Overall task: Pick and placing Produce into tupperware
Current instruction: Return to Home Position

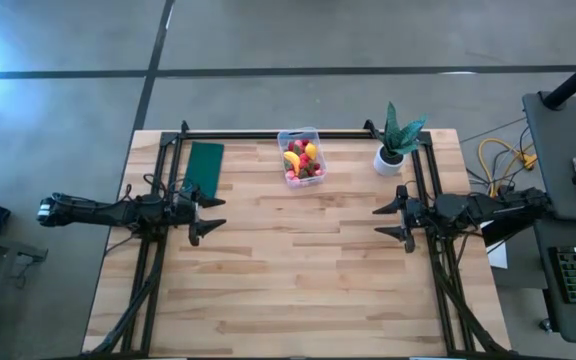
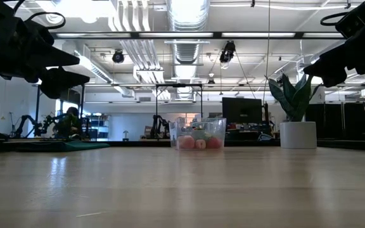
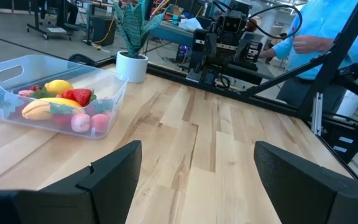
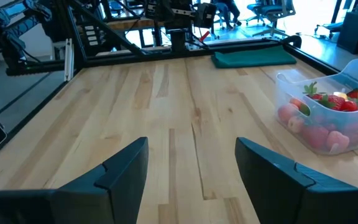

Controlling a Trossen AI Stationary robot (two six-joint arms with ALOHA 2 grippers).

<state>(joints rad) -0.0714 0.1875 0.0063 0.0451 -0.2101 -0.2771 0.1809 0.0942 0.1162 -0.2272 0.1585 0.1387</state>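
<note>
See the produce (image 1: 302,165) heaped inside the tupperware (image 1: 298,131); note left gripper (image 1: 211,218) and right gripper (image 1: 380,222) flanking it, well apart, about equally far, fingers spread, holding nothing; judge only parking left.

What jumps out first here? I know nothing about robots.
First, the small clear rectangular plastic box at the far middle of the pale wooden table, filled with red, pink and yellow produce. Then, at either side, the dark left gripper and right gripper, both open, pointing inward. A green potted plant stands right of the box.
</note>
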